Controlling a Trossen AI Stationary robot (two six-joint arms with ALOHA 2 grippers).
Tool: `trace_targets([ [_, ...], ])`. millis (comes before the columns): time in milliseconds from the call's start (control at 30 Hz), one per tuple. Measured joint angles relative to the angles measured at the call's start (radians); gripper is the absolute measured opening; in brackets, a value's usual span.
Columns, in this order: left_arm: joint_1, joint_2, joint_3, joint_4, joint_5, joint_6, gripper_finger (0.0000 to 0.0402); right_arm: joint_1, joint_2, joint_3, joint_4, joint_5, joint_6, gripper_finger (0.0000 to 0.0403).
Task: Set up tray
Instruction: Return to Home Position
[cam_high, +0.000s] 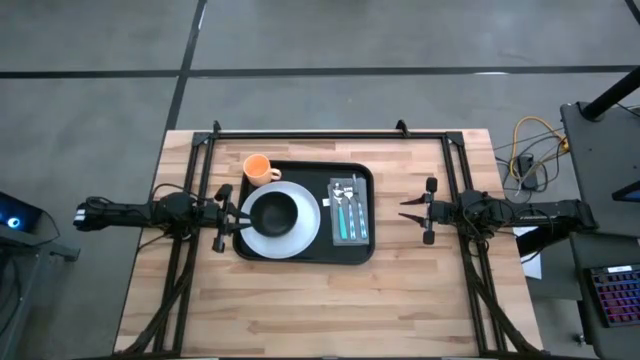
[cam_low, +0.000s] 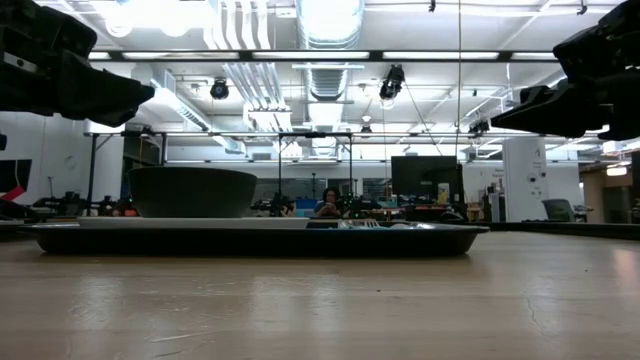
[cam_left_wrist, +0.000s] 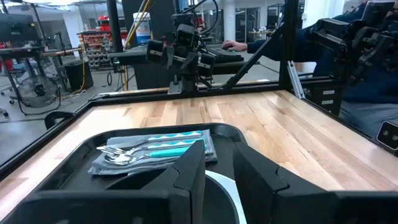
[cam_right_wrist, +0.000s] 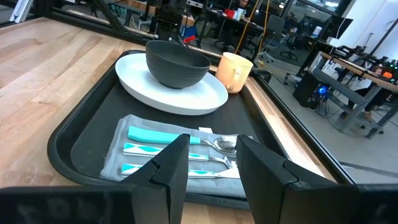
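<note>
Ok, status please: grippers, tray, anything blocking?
Left gripper open over tray's edge; right gripper open, clear of tray. Tray holds plate, bowl, cup, cutlery. No obstruction seen.

Even, bright light is supplied from overhead. In the low view, glare is thrown by the ceiling lights (cam_low: 330, 18) at 12 o'clock, so the left pincer (cam_low: 138, 96) and right pincer (cam_low: 497, 121) are reduced to dark silhouettes. A pale sheen is laid on the worktop (cam_low: 300, 300); only faint shadow is cast around the tray (cam_high: 300, 257).

Robotics lab: ceiling ducts (cam_low: 328, 25), monitors (cam_low: 425, 178)
</note>
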Motion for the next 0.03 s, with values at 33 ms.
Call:
trace_targets([
  [33,0.000,0.000,0.000,0.000,0.000,0.000,0.0064,0.000,0.000,0.000,0.000,0.000,0.000,0.0123],
])
